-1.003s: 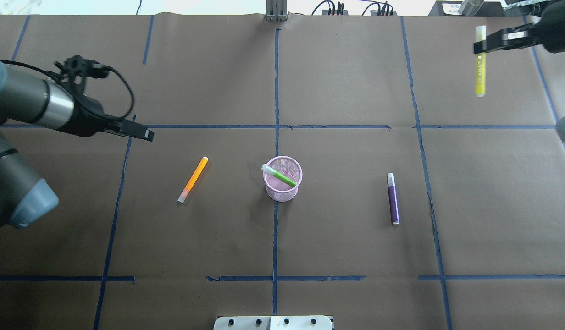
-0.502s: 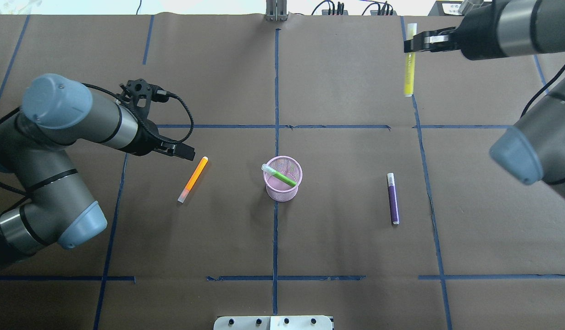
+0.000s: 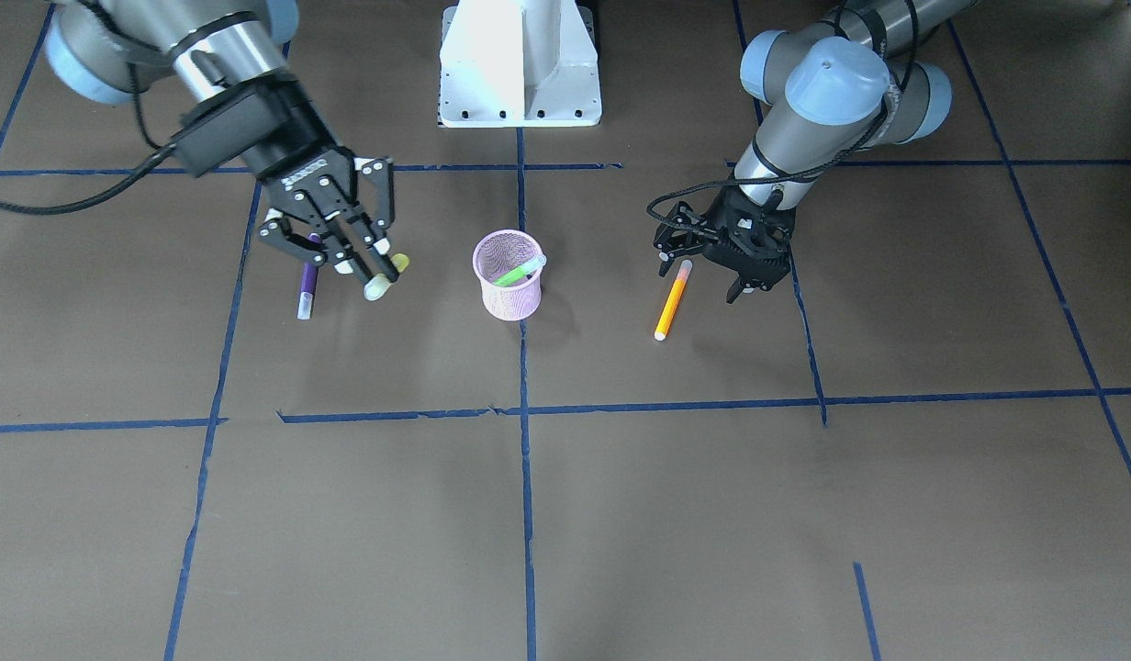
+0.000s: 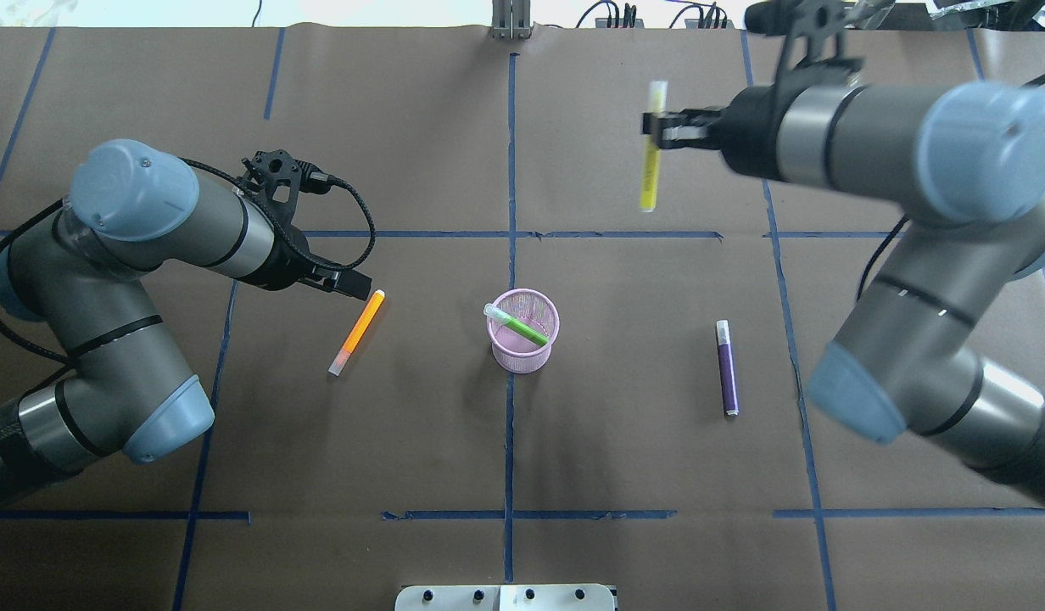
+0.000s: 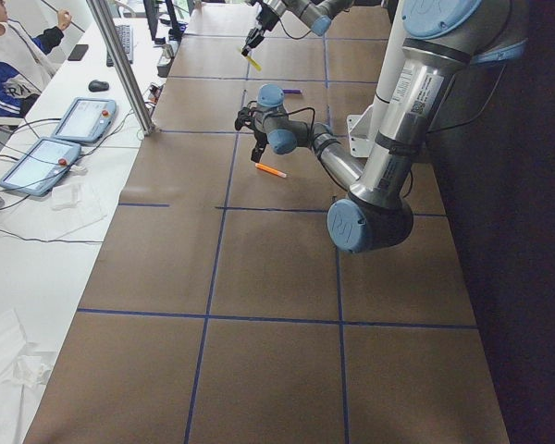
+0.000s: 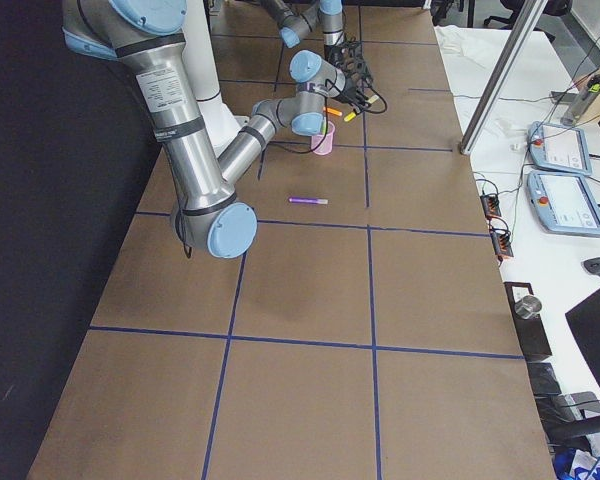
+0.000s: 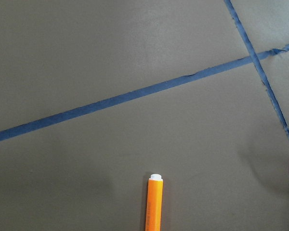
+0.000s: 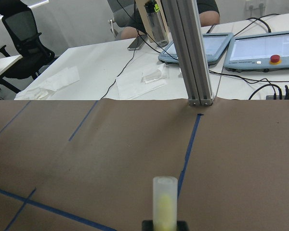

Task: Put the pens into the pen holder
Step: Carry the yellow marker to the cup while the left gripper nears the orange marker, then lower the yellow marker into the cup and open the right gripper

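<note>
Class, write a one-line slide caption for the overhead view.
Right claw holds a yellow pen; green pen leans in the pink mesh holder.

Brown paper (image 4: 624, 441) with blue tape lines (image 4: 509, 458) covers the desk (image 3: 804, 514). Beyond, a white table (image 8: 101, 67) carries two tablets (image 8: 260, 48) (one has a red button), beside an office chair (image 8: 18, 26).
</note>
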